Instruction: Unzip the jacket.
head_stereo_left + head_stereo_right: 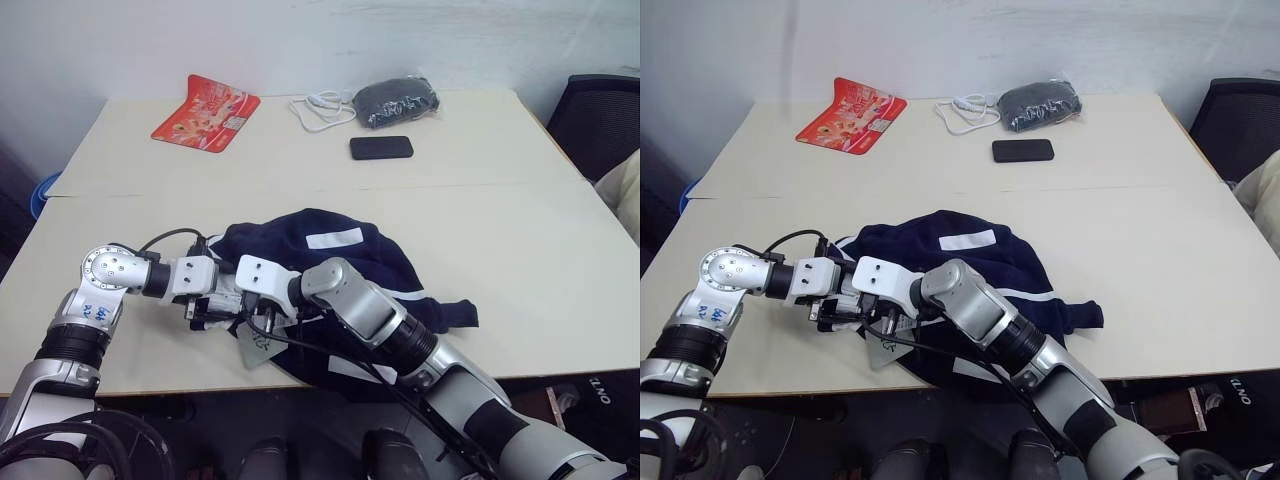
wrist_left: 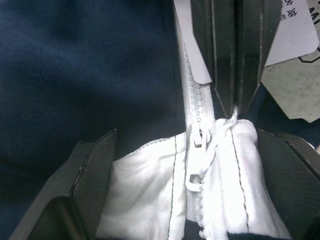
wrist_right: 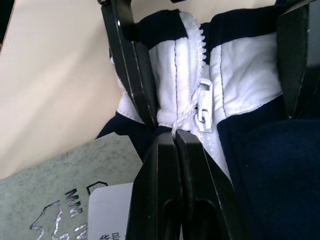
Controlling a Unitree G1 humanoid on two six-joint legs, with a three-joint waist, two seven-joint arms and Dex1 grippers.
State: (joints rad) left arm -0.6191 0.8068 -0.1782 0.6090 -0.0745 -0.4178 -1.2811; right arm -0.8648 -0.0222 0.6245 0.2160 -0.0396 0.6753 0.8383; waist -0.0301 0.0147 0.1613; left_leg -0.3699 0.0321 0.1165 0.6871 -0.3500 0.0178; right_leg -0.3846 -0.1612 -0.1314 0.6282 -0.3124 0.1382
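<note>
The dark navy jacket (image 1: 350, 260) lies bunched at the table's near edge, and a paper hang tag (image 1: 260, 350) lies by its collar. My left gripper (image 2: 186, 132) is open, with one finger on each side of the white collar (image 2: 145, 200). Between those fingers the white zipper slider (image 2: 200, 137) sits at the collar with its pull tab (image 2: 194, 181) hanging. My right gripper (image 3: 175, 134) reaches in from the opposite side and is shut. Its tips sit just beside the slider (image 3: 205, 107) and touch a thin white thread; the pull tab lies outside them.
On the far half of the table (image 1: 520, 250) are a red packet (image 1: 205, 110), a coiled white cable (image 1: 322, 108), a dark bundle in a clear bag (image 1: 397, 102) and a black phone (image 1: 381, 147). A black chair (image 1: 600, 120) stands at the right.
</note>
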